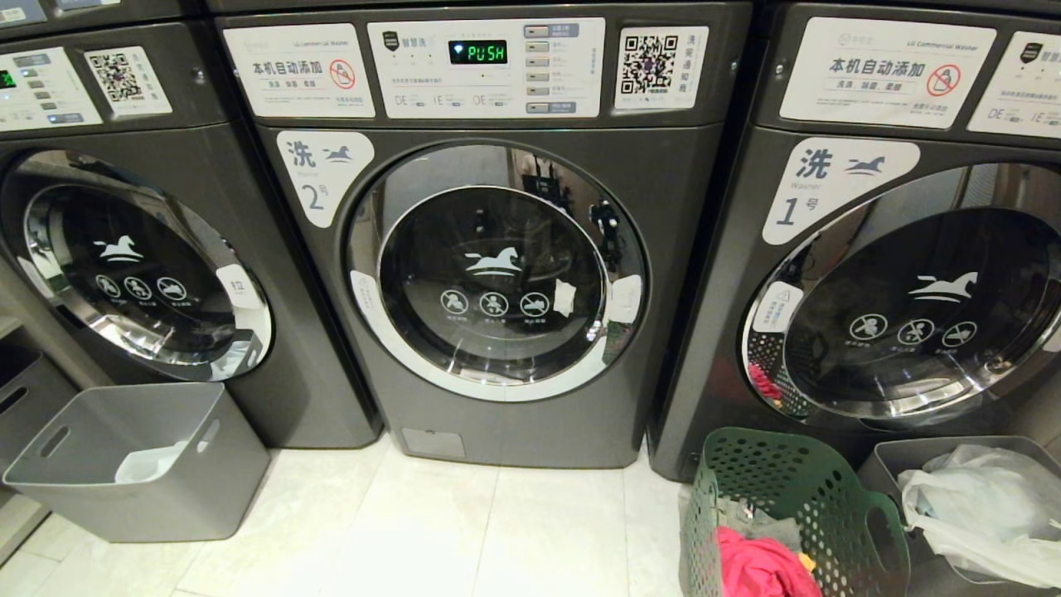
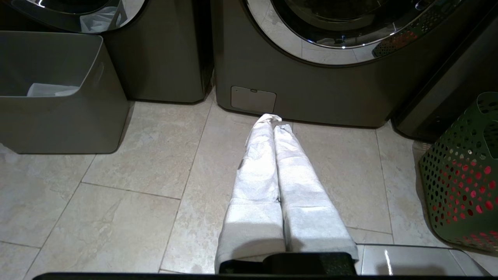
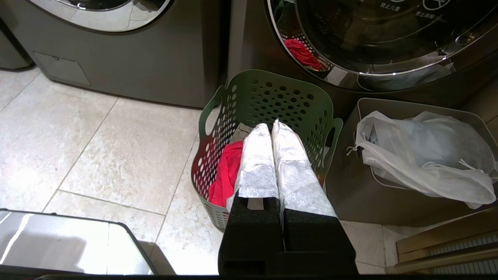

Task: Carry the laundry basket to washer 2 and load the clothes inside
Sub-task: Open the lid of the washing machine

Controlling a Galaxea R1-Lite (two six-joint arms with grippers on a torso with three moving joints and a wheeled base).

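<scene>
**Laundromat floor, basket parked before the wrong washer**

Pale tiled floor (image 2: 136, 163) nearest, running up to a row of dark grey front-loaders. Left gripper (image 2: 274, 121) low over bare tile, cloth-wrapped fingers pressed together, holding nothing. Right gripper (image 3: 271, 126) likewise pinched closed and empty, hanging above the laundry basket (image 3: 272, 97).

Green perforated basket on the floor at the robot's right, between washer 2 (image 1: 497, 274) and the washer marked 1 (image 1: 903, 307), close against the latter's front. Clothes (image 3: 227, 175) still inside: bright pink-red garment on top, a grey piece behind it. Just beside the basket, grey bin (image 3: 350, 186) with white plastic bags (image 3: 424, 155). Second grey bin (image 1: 133, 464) at far left.

Farthest back, washer 2 dead centre, round chrome-ringed door shut, display reading PUSH.

Likely risks: snagging the neighbouring bin or bags while reaching for a slot handle; tipping the flared basket with a one-sided lift; bumping the closed door, which needs opening before loading.
</scene>
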